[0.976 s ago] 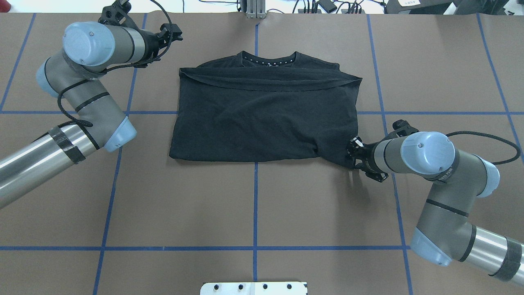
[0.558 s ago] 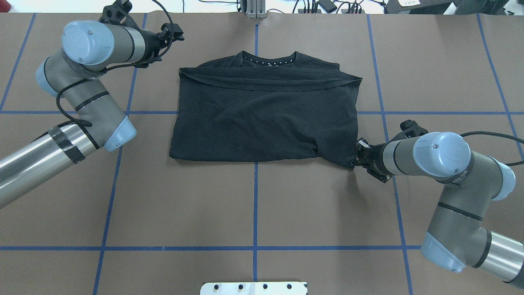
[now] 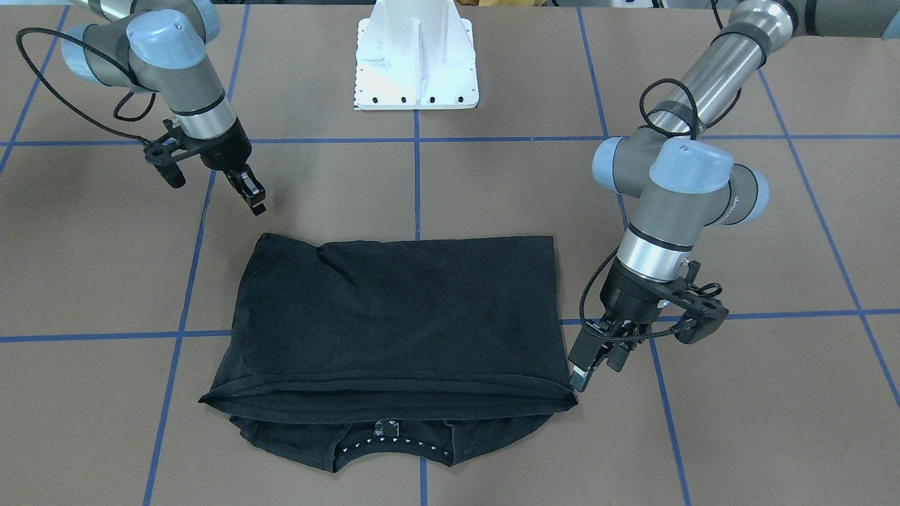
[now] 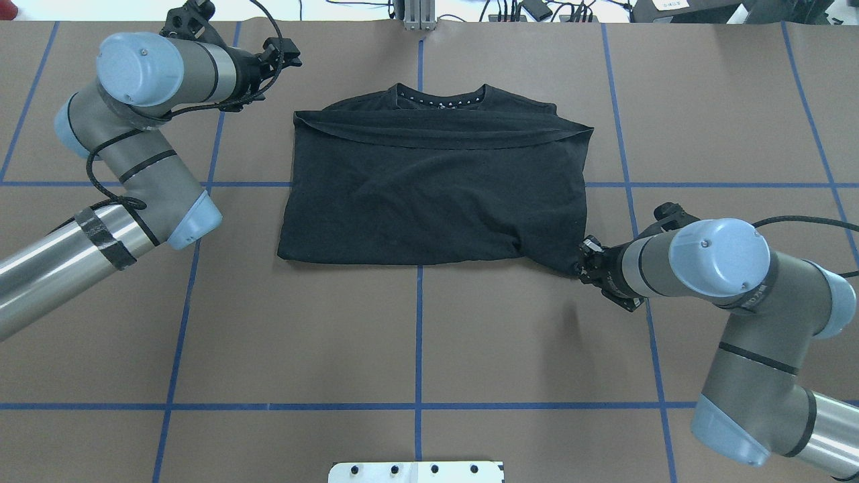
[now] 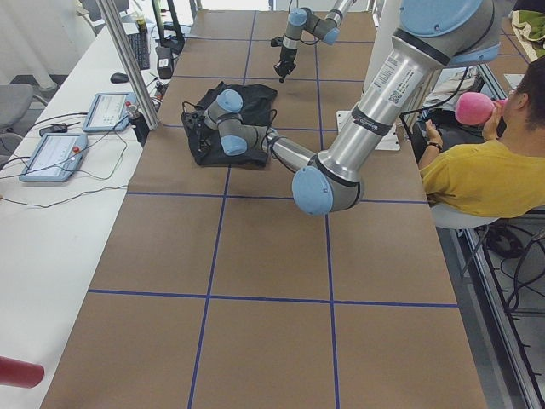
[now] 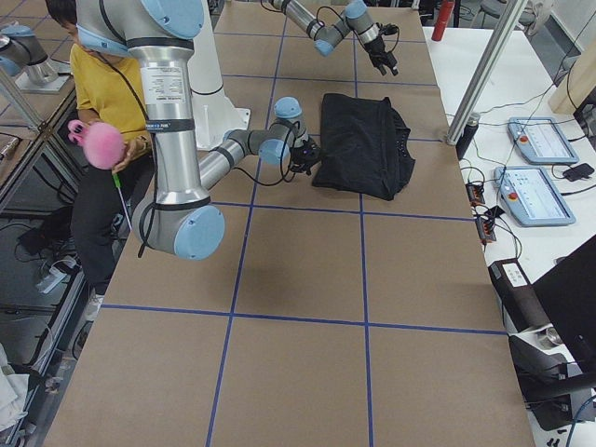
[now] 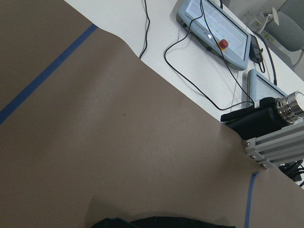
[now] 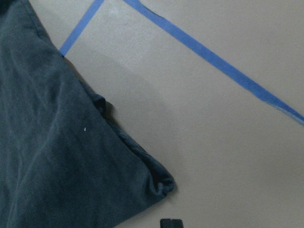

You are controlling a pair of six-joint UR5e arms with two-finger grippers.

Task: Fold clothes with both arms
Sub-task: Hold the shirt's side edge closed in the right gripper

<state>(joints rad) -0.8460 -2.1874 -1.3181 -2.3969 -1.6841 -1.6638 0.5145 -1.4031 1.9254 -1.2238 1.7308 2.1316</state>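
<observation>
The black T-shirt [image 4: 429,188] lies folded on the brown table, plain side up, collar at the far edge [image 3: 394,439]. My right gripper [image 4: 582,259] hovers just off the shirt's near right corner and looks shut on nothing. In the front view it [image 3: 249,193] hangs clear of that corner. The right wrist view shows the corner [image 8: 152,183] lying flat, with one fingertip [image 8: 171,223] at the bottom edge. My left gripper [image 3: 594,365] is open and empty beside the shirt's far left corner, and it also shows overhead [image 4: 285,54]. No logo shows.
The white bolted stand [image 3: 417,63] sits at the table's near edge. Blue tape lines [image 4: 419,335] grid the table. Control tablets [image 7: 213,28] and an aluminium post [image 4: 417,13] lie beyond the far edge. A seated person in yellow [image 5: 477,179] is beside the robot.
My right gripper has drawn back from over the shirt's near right corner, moving right and toward the robot. The corner stays on the table. The left arm has barely shifted.
</observation>
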